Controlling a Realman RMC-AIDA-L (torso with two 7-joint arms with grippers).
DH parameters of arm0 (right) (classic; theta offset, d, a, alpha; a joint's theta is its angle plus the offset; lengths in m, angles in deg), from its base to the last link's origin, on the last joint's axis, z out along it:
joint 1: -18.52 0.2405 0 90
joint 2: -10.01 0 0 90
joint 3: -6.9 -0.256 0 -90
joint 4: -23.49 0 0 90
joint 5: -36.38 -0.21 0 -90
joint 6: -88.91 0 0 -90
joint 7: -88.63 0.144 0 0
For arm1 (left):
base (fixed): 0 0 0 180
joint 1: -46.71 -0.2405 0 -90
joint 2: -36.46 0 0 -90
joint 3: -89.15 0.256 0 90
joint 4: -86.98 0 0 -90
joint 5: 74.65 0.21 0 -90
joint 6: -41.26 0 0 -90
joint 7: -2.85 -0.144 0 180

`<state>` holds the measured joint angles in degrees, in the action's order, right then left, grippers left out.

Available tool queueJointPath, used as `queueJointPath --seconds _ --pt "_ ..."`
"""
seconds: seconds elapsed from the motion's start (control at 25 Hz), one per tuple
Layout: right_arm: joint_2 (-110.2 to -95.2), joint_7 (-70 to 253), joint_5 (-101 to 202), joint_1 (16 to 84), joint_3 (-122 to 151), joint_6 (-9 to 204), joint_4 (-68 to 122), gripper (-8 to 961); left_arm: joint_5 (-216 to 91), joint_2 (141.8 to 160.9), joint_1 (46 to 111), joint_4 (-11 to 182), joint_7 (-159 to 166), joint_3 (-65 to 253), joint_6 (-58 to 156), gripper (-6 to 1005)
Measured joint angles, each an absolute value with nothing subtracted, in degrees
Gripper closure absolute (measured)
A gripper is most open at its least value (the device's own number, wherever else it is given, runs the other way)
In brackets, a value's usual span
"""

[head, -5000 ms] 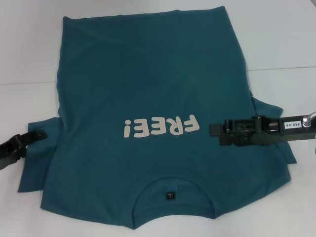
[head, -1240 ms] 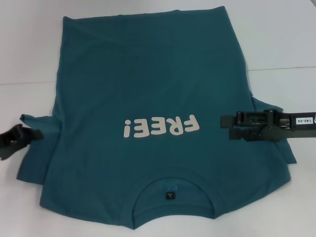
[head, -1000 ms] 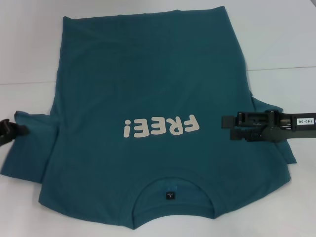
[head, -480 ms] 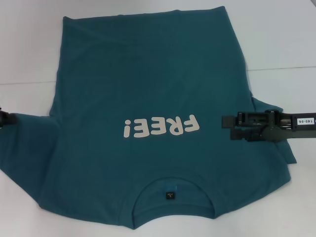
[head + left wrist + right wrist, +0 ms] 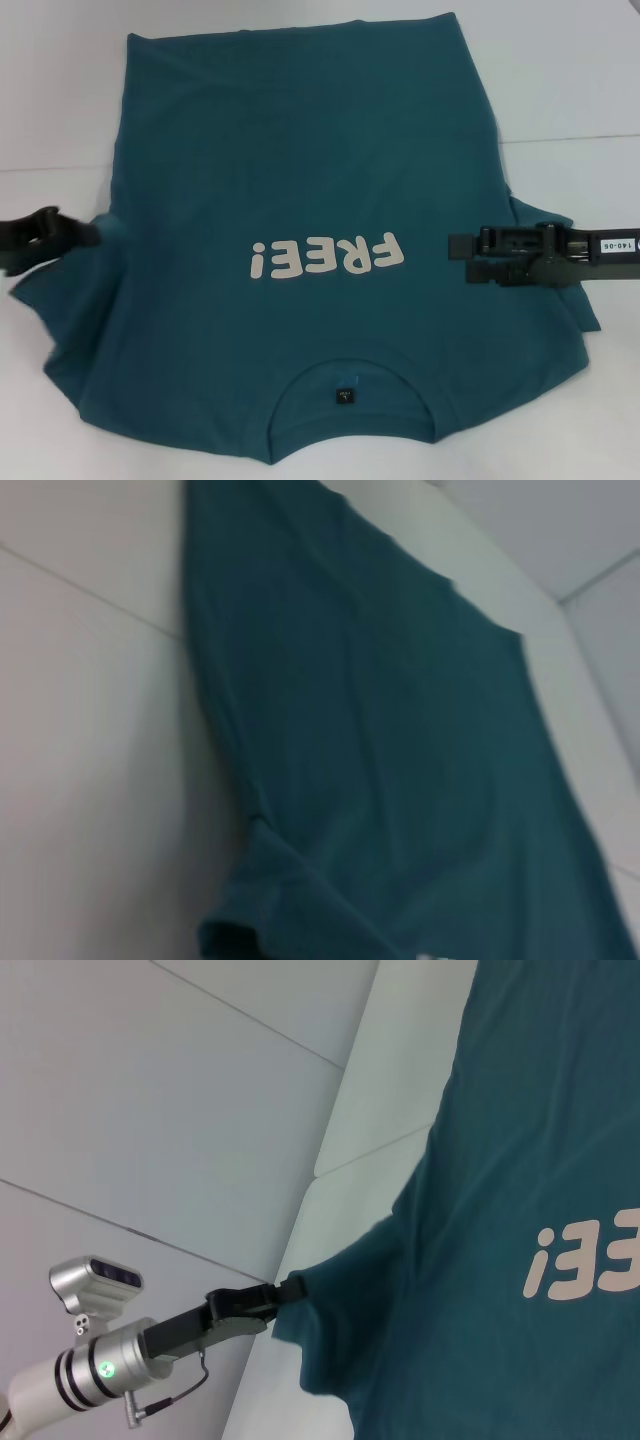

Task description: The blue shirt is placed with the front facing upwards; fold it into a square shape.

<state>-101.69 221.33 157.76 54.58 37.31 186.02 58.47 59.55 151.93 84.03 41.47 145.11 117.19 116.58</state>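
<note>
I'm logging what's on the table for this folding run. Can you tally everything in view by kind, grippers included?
Shirts: 1, the blue shirt, front up with the white FREE! print.
Grippers: 2, the left gripper pinching the shirt's sleeve edge, the right gripper over the other side of the shirt.
Tables: 1, the white table.
Total: 4

A white table (image 5: 560, 80), crossed by a thin seam line, carries the blue shirt (image 5: 300, 180) alone. The shirt lies spread flat with its white "FREE!" print (image 5: 325, 258) upward; bare table shows around the shirt on every side.
</note>
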Motion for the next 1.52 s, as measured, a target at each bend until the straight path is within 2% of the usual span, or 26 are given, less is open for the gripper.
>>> queueJointPath --seconds 0.16,0.36,0.64,0.72,0.88,1.24,1.36,1.52 --pt "-101.70 221.1 157.8 54.6 37.3 186.0 58.5 22 59.2 152.36 85.5 41.4 147.1 117.5 117.3 981" --pt "-101.70 221.0 157.8 54.5 37.3 185.9 58.5 22 59.4 154.23 87.7 44.2 147.6 118.4 113.0 952" --pt "-101.70 221.0 157.8 54.2 37.3 185.7 58.4 22 58.2 154.90 89.7 49.5 148.2 119.0 106.2 912" --pt "-101.70 221.0 157.8 54.1 37.3 185.6 58.4 23 57.4 154.72 90.1 50.6 148.1 119.4 105.8 901" --pt "-101.64 221.0 157.8 54.1 37.3 185.5 58.4 23 57.2 152.70 92.0 54.8 147.9 122.5 106.1 878" --pt "-101.54 221.0 157.8 54.0 37.3 184.9 58.4 23 55.6 152.95 92.3 53.7 145.5 124.9 108.0 826" --pt "-101.52 221.1 157.8 54.0 37.3 184.8 58.4 23 52.2 152.98 91.9 53.5 141.8 124.8 110.6 605" --pt "-101.48 221.2 157.8 54.1 37.3 184.8 58.4 24 51.1 152.79 89.7 52.2 141.3 123.4 111.0 443"
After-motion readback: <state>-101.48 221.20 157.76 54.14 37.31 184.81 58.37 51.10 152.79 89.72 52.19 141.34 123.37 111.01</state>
